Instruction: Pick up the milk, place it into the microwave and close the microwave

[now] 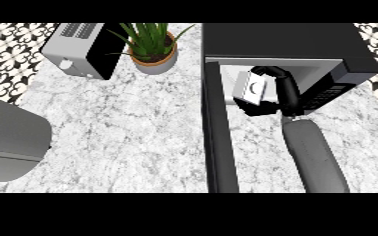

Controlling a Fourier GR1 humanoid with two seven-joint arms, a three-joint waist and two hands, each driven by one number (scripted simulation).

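The black microwave [295, 42] stands at the back right with its door [220, 130] swung open toward me. My right hand [275, 82] reaches into the opening, fingers curled round a white and grey milk carton [251, 87]. The carton is held tilted just inside the cavity's front edge. I cannot tell whether it touches the microwave's floor. My right forearm [314, 155] runs up from the lower right. At the left edge only my left forearm [18, 140] shows; the left hand itself is out of view.
A potted green plant [153, 47] sits at the back centre, left of the microwave. A silver toaster [80, 47] stands at the back left. The open door divides the marble counter [125, 125] down the middle.
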